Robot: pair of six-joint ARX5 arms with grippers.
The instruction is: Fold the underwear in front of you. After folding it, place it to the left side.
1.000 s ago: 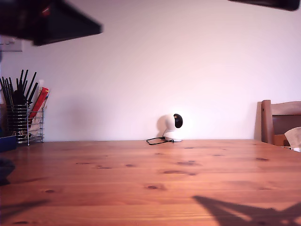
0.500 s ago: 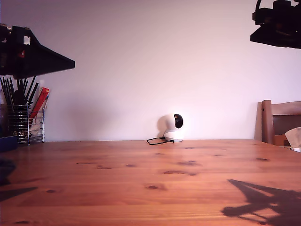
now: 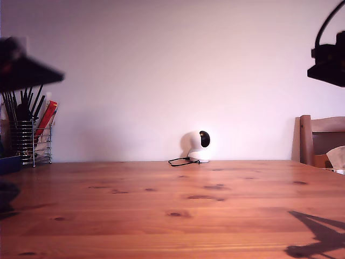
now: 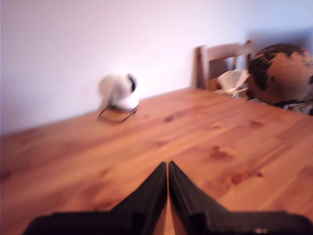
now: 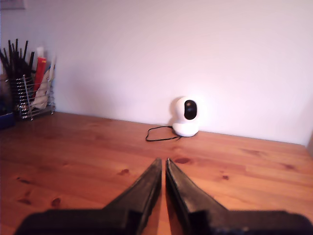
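**Ana:** Where is the underwear?

**Ben:** I cannot see it in any view. The wooden surface (image 3: 161,205) in front of the white camera (image 3: 199,147) shows only wood and shadows, with no dark cloth on it. It may lie nearer than the views reach, but I cannot tell.

**Ana:** What are the jaws doing?

**Ben:** The jaws of my first gripper (image 4: 167,166) are pressed together with nothing between them. The jaws of my second gripper (image 5: 163,161) are pressed together too, and they hold nothing either.

**Ana:** Why are they up in the air?

**Ben:** Both point over the surface toward the white camera and touch nothing. In the exterior view one arm (image 3: 27,73) hangs high, well off to that view's left of the white camera. The other arm (image 3: 329,65) hangs high, well off to that view's right of it. I cannot tell which one is which. I think they are held up and apart so they stay out of the way.

**Ana:** Is the folding done?

**Ben:** I cannot say, because no cloth shows.
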